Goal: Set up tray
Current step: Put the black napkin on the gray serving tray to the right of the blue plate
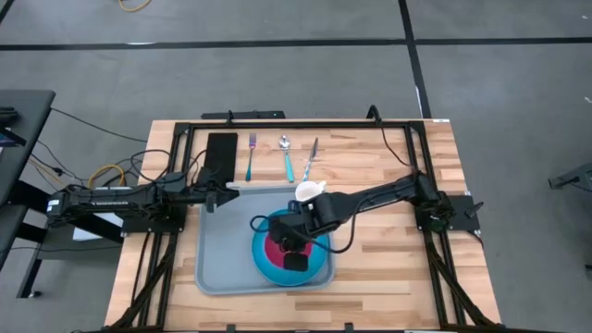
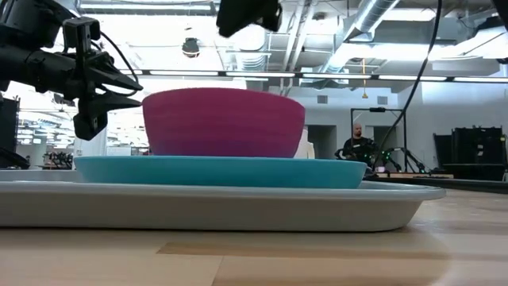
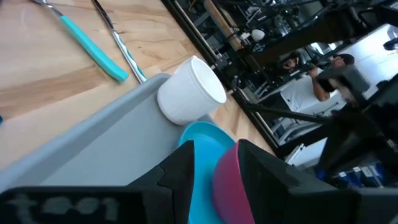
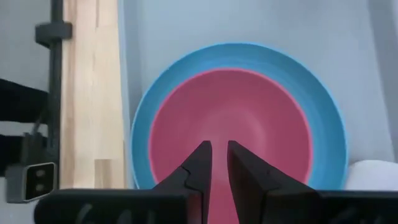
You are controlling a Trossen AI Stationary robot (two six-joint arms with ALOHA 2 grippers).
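Note:
The light grey-blue tray [image 1: 227,250] lies flat in the middle of the table. On its right half rests a round blue plate [image 1: 319,268] with a pink bowl [image 4: 230,118] standing in it. A white cup [image 1: 310,191] stands at the tray's far right corner. My right gripper [image 4: 219,148] hangs above the bowl and points down into it. Its fingers are a narrow gap apart with nothing between them. My left gripper [image 3: 214,152] hovers open at the tray's far left corner [image 1: 222,196], level, facing the cup and bowl.
Beyond the tray's far edge lie a black napkin [image 1: 221,153], a fork [image 1: 251,155], a teal-handled spoon [image 1: 288,157] and a knife [image 1: 311,159], side by side on the wood. Bare wood shows right of the tray [image 1: 388,259]. A person [image 2: 359,144] stands far behind the table.

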